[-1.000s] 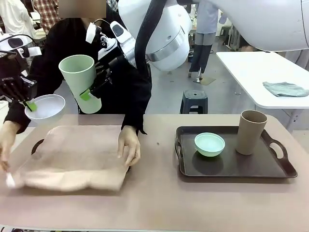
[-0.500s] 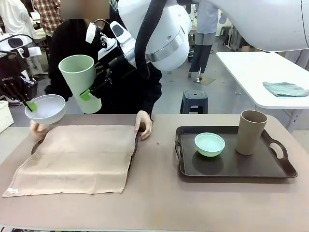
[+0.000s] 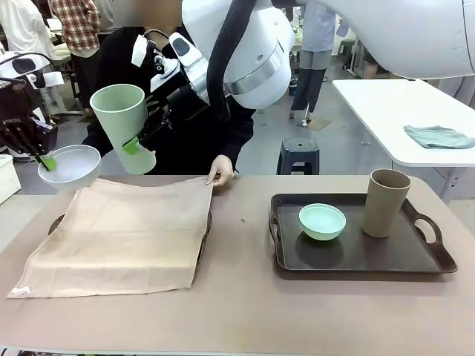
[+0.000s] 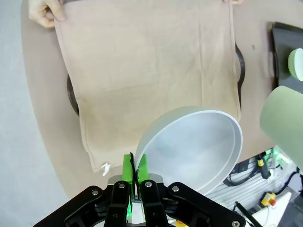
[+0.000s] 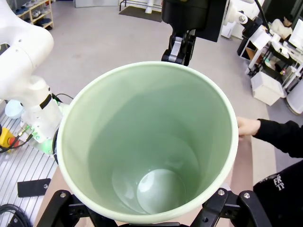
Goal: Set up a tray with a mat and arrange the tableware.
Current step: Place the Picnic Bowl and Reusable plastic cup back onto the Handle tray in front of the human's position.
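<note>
Beneath the raised left end effector (image 3: 46, 159), the mat (image 3: 126, 237) already covers its tray (image 3: 54, 224), a person's hand (image 3: 220, 169) at its far corner. That end effector pinches the white bowl (image 3: 70, 165) by the rim; just beside it, the right end effector (image 3: 137, 142) clasps the green cup (image 3: 122, 122) aloft, jaws wide around it. Well to its right, the mint bowl (image 3: 322, 221) and tan cup (image 3: 386, 202) sit on the other tray (image 3: 438, 256). Judging by this, all four are yet to be placed.

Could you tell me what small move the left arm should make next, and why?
Probably lower the white round bowl, pinched at its rim by the left tool, onto the beige cloth mat once the person's hand leaves its far corner: the mat lies spread over the dark tray.
</note>
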You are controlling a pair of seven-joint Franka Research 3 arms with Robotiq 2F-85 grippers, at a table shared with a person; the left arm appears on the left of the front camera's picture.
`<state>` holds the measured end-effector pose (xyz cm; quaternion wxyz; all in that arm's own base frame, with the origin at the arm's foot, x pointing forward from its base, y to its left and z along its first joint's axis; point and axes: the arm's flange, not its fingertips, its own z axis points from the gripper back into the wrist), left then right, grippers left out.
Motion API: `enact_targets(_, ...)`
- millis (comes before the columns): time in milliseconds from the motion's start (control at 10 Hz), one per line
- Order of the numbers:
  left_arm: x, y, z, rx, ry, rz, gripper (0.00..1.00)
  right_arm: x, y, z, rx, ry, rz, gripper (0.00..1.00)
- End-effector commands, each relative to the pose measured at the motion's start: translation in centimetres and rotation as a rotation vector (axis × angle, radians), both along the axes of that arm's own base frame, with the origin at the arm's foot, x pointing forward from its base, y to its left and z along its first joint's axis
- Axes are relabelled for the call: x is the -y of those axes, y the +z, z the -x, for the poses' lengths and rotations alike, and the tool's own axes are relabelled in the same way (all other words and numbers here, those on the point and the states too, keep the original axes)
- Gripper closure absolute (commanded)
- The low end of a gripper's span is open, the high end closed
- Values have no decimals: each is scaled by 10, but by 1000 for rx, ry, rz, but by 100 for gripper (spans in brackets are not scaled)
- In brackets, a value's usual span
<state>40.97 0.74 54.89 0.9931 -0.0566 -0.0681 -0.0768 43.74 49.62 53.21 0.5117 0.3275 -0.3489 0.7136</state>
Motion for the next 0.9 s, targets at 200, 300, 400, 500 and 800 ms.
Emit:
enact_targets(200,-3,3,0,3,-18,-2,100,0,1,0,12,12,-2,72)
enact_targets(300,-3,3,0,3,-18,-2,100,0,1,0,12,12,-2,72)
enact_targets(400,-3,3,0,3,-18,-2,100,0,1,0,12,12,-2,72)
enact_targets(500,-3,3,0,3,-18,-2,100,0,1,0,12,12,-2,72)
enact_targets(800,-3,3,0,3,-18,-2,100,0,1,0,12,12,-2,72)
